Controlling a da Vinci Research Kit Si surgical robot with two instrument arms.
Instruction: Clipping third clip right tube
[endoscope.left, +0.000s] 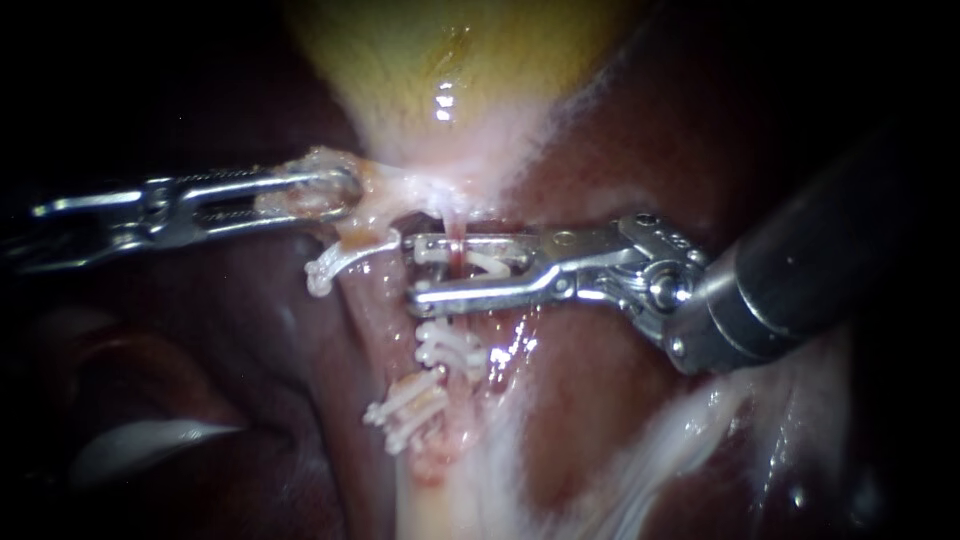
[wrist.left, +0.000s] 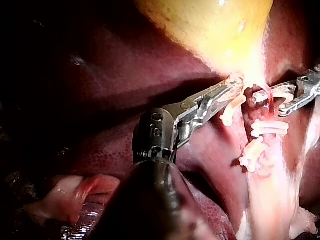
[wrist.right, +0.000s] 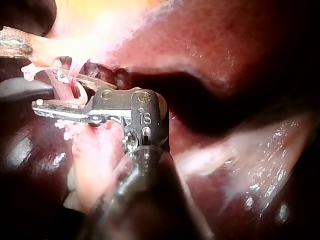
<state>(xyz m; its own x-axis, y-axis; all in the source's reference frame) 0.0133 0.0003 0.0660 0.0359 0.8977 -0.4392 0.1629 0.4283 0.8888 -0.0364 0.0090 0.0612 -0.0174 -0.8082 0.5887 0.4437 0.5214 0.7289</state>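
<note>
Endoscope view: the slender metal left instrument (endoscope.left: 340, 187) has its end effector clamped on pale tissue (endoscope.left: 300, 203) under the yellow gallbladder (endoscope.left: 440, 60). The right instrument (endoscope.left: 425, 272) grips an open white plastic clip (endoscope.left: 488, 262) in its end effector, seemingly straddling the thin pink right tube (endoscope.left: 456, 235).

The right instrument (wrist.right: 46, 89) rises to a metal wrist, and its claw stands apart around a thin pink tube (wrist.right: 75, 84). It carries an open white clip (wrist.right: 75, 102) that touches both halves. More white clips (wrist.right: 66, 125) sit on the tube just under the claw. Ahead, the left instrument (wrist.right: 12, 46) is closed on pale tissue (wrist.right: 47, 47). Dark red liver (wrist.right: 225, 50) lies beside them.
</note>
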